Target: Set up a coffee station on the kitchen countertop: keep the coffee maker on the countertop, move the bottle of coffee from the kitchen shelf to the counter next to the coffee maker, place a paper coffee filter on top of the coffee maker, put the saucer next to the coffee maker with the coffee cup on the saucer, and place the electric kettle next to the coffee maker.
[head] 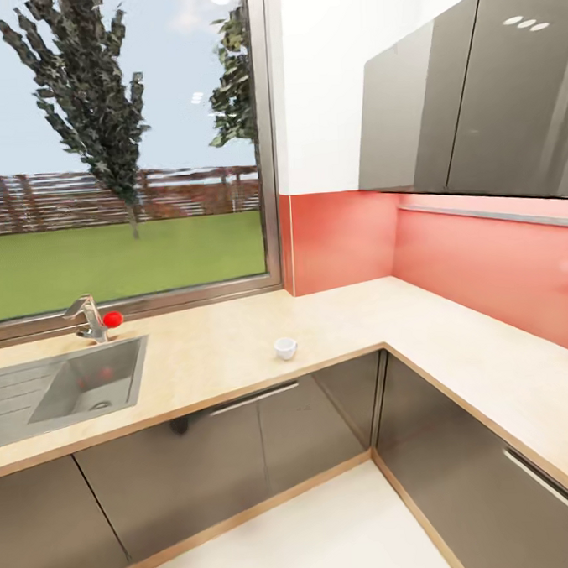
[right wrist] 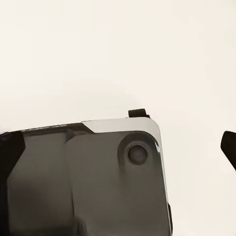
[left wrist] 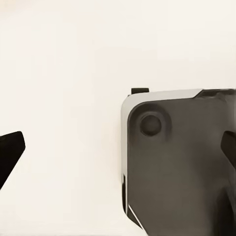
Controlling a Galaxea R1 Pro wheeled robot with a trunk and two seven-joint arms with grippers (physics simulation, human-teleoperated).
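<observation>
The left gripper (left wrist: 118,157) and the right gripper (right wrist: 118,152) each hang with black fingertips spread wide and nothing between them, over pale floor and the robot's grey base (left wrist: 182,162). A small white coffee cup (head: 285,347) stands upright, mouth up, near the front edge of the beige L-shaped countertop (head: 221,347), between the steel sink (head: 80,385) and the inner corner.
</observation>
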